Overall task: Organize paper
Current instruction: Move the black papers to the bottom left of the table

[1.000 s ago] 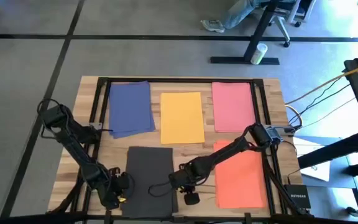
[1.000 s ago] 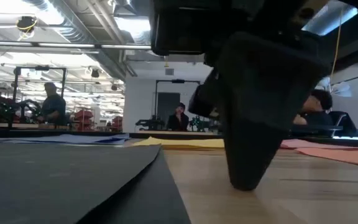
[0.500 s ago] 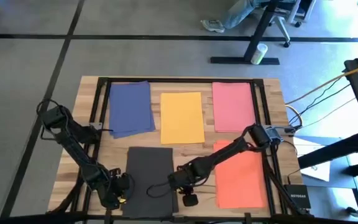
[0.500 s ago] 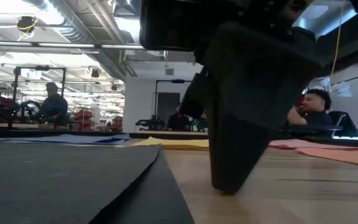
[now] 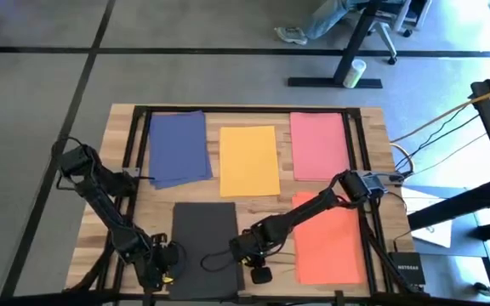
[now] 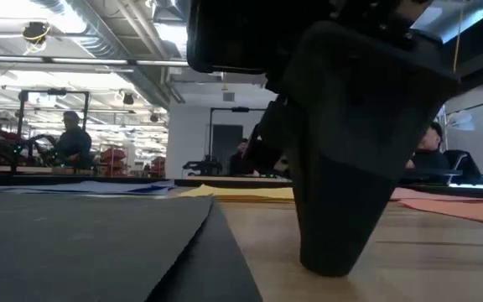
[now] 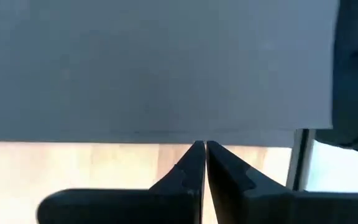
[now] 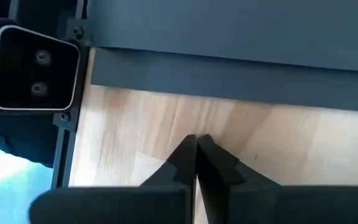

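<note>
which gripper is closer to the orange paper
Right. The right gripper sits on the table just beside the orange paper; the left gripper is across the dark paper, at its far edge.

Matte dark grey paper (image 5: 204,228); pale wood-grain table (image 5: 228,207), smooth; black matte plastic right claw (image 8: 195,144).

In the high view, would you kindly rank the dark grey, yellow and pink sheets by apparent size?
1. dark grey sheet, largest, though both arms hide parts of its side edges.
2. yellow sheet and pink sheet look too alike to rank.
</note>
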Robot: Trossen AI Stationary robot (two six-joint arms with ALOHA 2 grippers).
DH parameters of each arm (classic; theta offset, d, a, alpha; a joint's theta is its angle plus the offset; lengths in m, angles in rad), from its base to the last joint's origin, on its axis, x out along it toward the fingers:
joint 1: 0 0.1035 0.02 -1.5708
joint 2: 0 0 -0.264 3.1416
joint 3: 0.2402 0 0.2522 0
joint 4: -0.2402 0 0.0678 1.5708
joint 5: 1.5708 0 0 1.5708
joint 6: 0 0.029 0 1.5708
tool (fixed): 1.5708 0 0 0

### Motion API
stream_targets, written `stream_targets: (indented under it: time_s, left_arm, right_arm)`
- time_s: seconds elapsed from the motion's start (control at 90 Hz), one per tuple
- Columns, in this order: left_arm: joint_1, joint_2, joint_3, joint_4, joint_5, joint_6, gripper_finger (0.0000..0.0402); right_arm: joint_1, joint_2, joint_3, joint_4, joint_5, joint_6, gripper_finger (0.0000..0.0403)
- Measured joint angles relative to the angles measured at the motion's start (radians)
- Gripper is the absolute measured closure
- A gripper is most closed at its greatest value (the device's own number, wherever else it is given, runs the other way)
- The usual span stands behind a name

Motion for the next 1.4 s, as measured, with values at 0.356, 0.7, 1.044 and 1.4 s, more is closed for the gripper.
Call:
stream_targets:
  time_s: [0.356,0.7,1.044,1.4]
  left_arm:
    - [-0.002,0.066,-0.009,0.07,0.067,-0.002,0.0402]
    - [0.013,0.068,-0.01,0.095,0.06,0.02,0.0402]
    - [0.013,0.069,-0.01,0.108,0.053,0.027,0.0402]
    - [-0.01,0.068,-0.009,0.105,0.055,0.005,0.0402]
  right_arm:
    - [0.001,0.002,-0.002,0.04,0.025,0.0,0.0403]
    - [-0.016,0.016,-0.003,0.151,0.063,-0.003,0.0403]
    - [-0.028,0.044,0.008,0.173,0.0,0.0,0.0403]
    - [-0.027,0.033,0.037,0.093,-0.009,-0.007,0.0403]
